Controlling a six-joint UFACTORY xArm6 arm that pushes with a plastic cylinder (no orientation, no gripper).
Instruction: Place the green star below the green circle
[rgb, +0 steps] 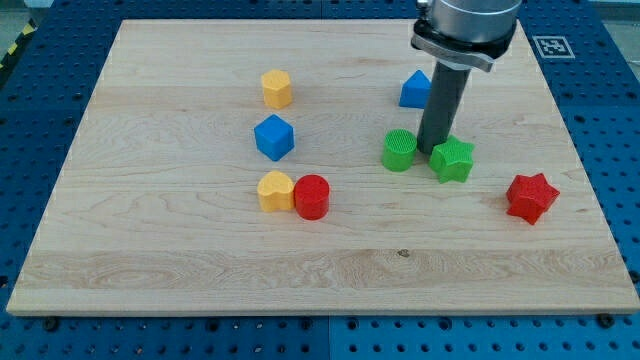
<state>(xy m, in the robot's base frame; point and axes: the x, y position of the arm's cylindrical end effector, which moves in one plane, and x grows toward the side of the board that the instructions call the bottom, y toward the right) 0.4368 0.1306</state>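
Note:
The green star (454, 160) lies on the wooden board (200, 270), right of centre. The green circle (399, 150) stands just to its left, a small gap between them. My tip (433, 151) is down on the board between the two, at the upper left edge of the green star and right beside the green circle. The dark rod rises from there toward the view's top and partly covers the blue triangle.
A blue triangle (415, 90) sits above the green circle. A red star (530, 197) lies at the right. A yellow hexagon (277, 88), a blue cube (274, 137), a yellow heart (274, 191) and a red cylinder (312, 196) stand left of centre.

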